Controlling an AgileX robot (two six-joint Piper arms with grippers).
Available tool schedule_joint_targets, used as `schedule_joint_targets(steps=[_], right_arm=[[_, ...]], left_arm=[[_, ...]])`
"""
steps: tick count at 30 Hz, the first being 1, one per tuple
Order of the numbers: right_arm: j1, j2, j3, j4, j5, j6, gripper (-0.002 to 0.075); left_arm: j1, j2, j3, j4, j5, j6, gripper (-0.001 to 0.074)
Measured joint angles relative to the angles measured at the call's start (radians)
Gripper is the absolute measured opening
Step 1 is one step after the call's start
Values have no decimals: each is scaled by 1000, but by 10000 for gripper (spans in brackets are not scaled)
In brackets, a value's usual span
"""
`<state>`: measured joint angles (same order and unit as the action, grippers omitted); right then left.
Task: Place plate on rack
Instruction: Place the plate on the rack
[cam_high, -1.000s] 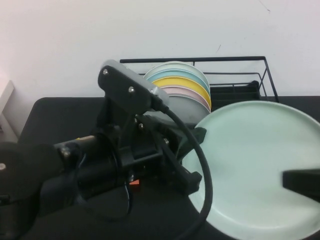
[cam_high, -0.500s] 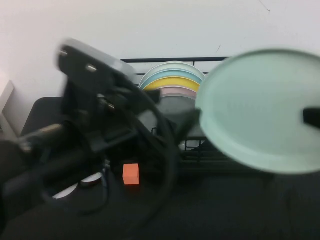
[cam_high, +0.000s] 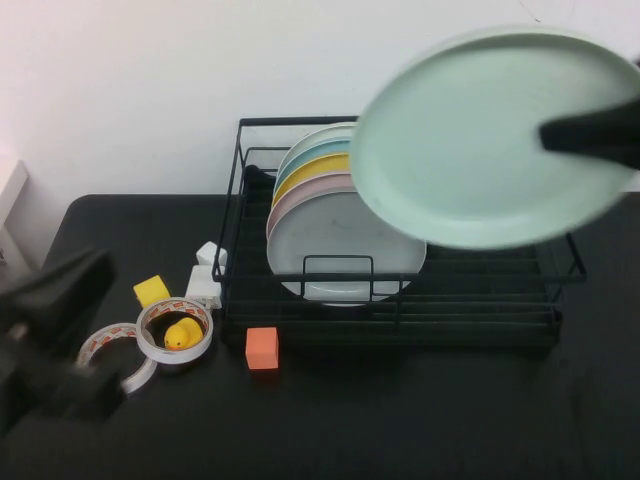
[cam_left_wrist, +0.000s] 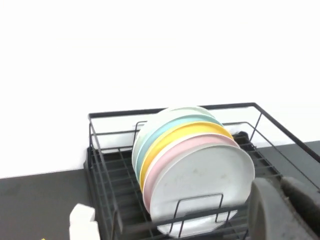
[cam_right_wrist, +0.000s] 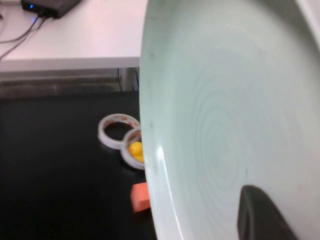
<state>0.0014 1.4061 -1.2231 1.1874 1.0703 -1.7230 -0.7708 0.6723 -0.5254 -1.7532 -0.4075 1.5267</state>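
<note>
The right gripper (cam_high: 600, 135), clamped on the right edge of the pale mint-green plate (cam_high: 480, 140), holds it in the air above the right half of the black wire dish rack (cam_high: 400, 300), its face tipped toward the camera rather than on edge. The rack's left half already carries a row of upright plates (cam_high: 320, 215), white, teal, yellow, pink and a greyish-white one nearest; the bare slots lie to the right, below the raised plate. Judging by that, the plate must turn upright, its face parallel to the standing row, before it goes down into a free slot. The left gripper (cam_high: 50, 330) is held high at the near left of the table, blurred and holding nothing, and whether its fingers are apart or together cannot be told. Near the rack's left end lie two tape rolls (cam_high: 150, 340), one ringing a yellow duck (cam_high: 182, 333), a yellow block (cam_high: 151, 291), an orange block (cam_high: 262, 348) and a white object (cam_high: 206, 278). The plate hides the rack's far right corner.
</note>
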Motion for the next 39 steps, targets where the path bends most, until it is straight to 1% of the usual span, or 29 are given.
schedule_joint_targets(steps=[3, 7, 11, 15, 19, 25, 39], right_arm=[[40, 103, -105, -6, -4, -50, 144], [132, 227, -215, -46, -70, -73, 144], [213, 347, -311, -108, -155, -78, 144], [262, 464, -388, -124, -233, -78, 144], [280, 564, -436, -129, -269, -78, 144], [295, 654, -449, -131, -275, -60, 144], [296, 704, -453, -134, -347, -41, 144]], left_arm=[[0, -91, 64, -4, -3, -34, 4], [0, -176, 139, -4, 12, -130, 0], [0, -220, 211, -4, 87, -188, 0], [0, -221, 266, -4, 177, -209, 0], [0, -221, 288, -4, 241, -228, 0], [0, -221, 288, 0, 261, -243, -1], [0, -221, 288, 0, 253, -226, -1]])
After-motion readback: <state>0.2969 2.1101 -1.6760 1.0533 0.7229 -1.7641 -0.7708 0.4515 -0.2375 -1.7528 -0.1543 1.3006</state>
